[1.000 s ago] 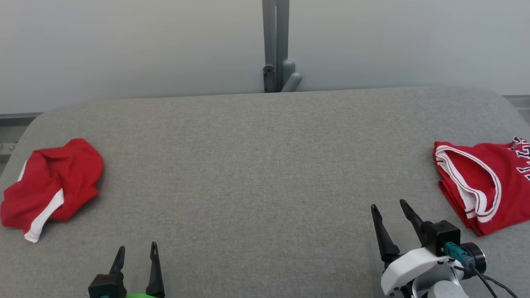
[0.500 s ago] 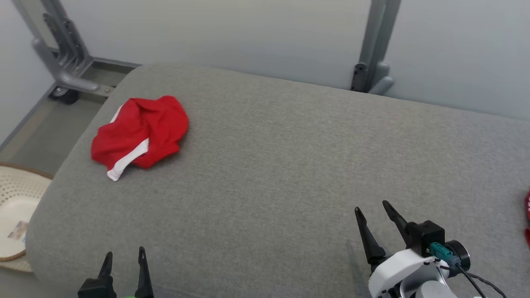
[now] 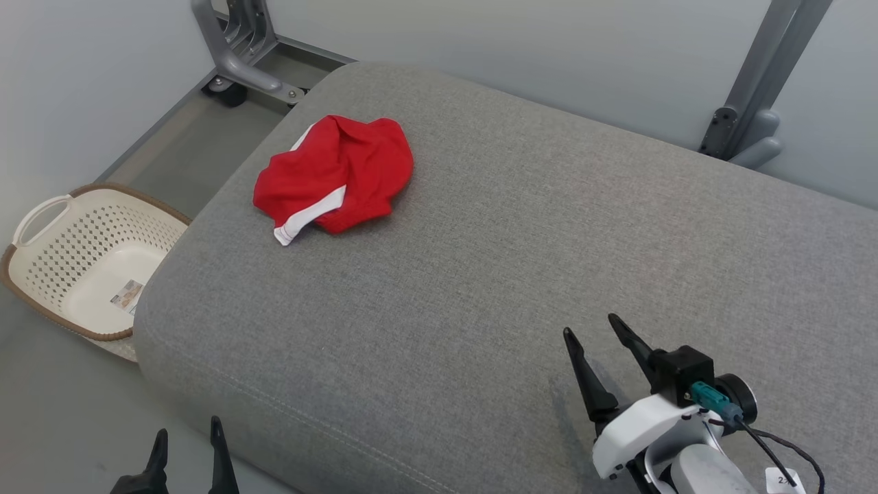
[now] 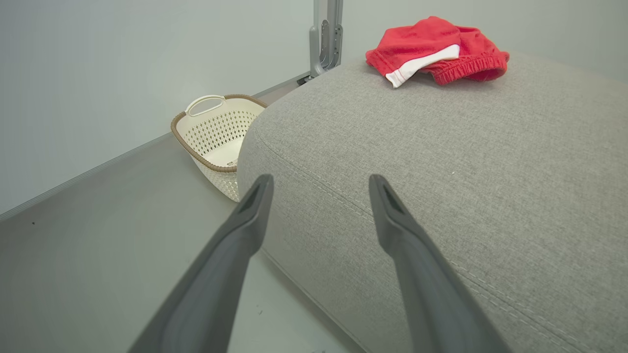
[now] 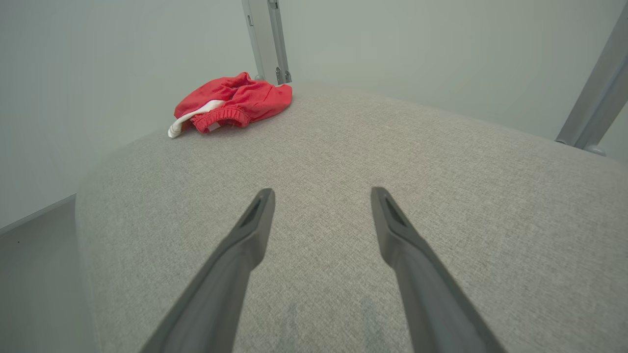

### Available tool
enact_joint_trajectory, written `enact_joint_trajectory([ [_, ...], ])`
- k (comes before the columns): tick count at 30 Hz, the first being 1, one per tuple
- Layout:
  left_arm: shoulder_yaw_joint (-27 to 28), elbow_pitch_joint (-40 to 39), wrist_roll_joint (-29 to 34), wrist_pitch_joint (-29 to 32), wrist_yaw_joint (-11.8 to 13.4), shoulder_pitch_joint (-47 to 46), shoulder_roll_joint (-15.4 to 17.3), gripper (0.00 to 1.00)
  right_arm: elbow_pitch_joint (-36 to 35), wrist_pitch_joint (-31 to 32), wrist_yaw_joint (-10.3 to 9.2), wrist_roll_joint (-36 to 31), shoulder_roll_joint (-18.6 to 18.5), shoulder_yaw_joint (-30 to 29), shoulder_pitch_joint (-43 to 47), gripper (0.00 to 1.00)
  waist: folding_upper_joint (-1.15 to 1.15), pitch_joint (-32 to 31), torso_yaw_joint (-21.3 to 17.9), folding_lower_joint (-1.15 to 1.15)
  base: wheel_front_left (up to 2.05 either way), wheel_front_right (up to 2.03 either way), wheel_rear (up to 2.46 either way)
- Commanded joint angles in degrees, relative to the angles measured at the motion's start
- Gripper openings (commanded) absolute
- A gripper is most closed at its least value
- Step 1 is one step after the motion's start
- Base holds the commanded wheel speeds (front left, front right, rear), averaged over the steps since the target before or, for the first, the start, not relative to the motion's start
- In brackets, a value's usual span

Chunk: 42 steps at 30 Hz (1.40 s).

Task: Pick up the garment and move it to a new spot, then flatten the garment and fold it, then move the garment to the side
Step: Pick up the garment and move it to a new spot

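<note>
Pale grey wall (image 3: 549,41) runs across the back, with smooth grey floor (image 3: 55,412) down the left side. A big padded bench (image 3: 480,274) in grey woven fabric has rounded corners and a stitched seam along its near edge. Behind it, two grey metal frame posts (image 3: 768,75) stand against the wall, one far left and one far right.

On the floor just beside the bench's left end sits a cream perforated basket (image 3: 41,295) with a brown rim and a loop handle. A small printed label (image 3: 127,293) lies on its bottom.

Now the garment (image 3: 336,175): it is red with a white stripe, crumpled in a heap on the far left part of the bench, its elastic waistband facing the near side. It is well apart from both arms.

The right gripper (image 3: 590,324) hovers over the near right of the bench, fingers spread wide and nothing between them. The left gripper (image 3: 188,427) hangs off the near left edge, above the floor, fingers likewise spread and empty.
</note>
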Motion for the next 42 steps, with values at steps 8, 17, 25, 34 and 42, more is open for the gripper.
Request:
enact_joint_trajectory([
  [8, 1.0, 4.0, -2.0, 0.0, -5.2, -5.7, 0.2, 1.00, -2.2, -0.2, -0.09, -1.1, -1.9, -2.8, 0.9, 1.00, 0.00, 2.7, -1.6, 0.00, 0.00, 0.00, 0.00],
  [17, 1.5, 14.1, -3.1, 0.0, -9.0, -23.3, 5.7, 1.00, -5.9, -0.2, -0.09, -1.7, -6.1, -1.1, -2.4, 1.00, 0.00, 9.7, -8.4, 0.00, 0.00, 0.00, 0.00],
  [25, -8.9, 23.0, -10.8, 0.0, -9.2, -38.0, 12.1, 1.00, -8.7, -0.2, -0.09, -1.6, -9.8, -0.3, -5.7, 1.00, 0.00, 16.1, -13.5, 0.00, 0.00, 0.00, 0.00],
  [34, -21.3, 29.1, -21.2, 1.8, -9.1, -46.2, 17.6, 1.00, -10.9, -0.2, -0.09, -1.5, -11.5, 0.4, -8.3, 1.00, 0.00, 20.9, -18.0, 0.00, 0.00, 0.00, 0.00],
  [42, -25.4, 38.6, -25.9, 2.7, -8.9, -50.3, 19.4, 1.00, -11.9, -0.2, -0.09, -1.8, -11.7, -1.3, -8.7, 1.00, 0.00, 23.2, -21.8, 0.00, 0.00, 0.00, 0.00],
])
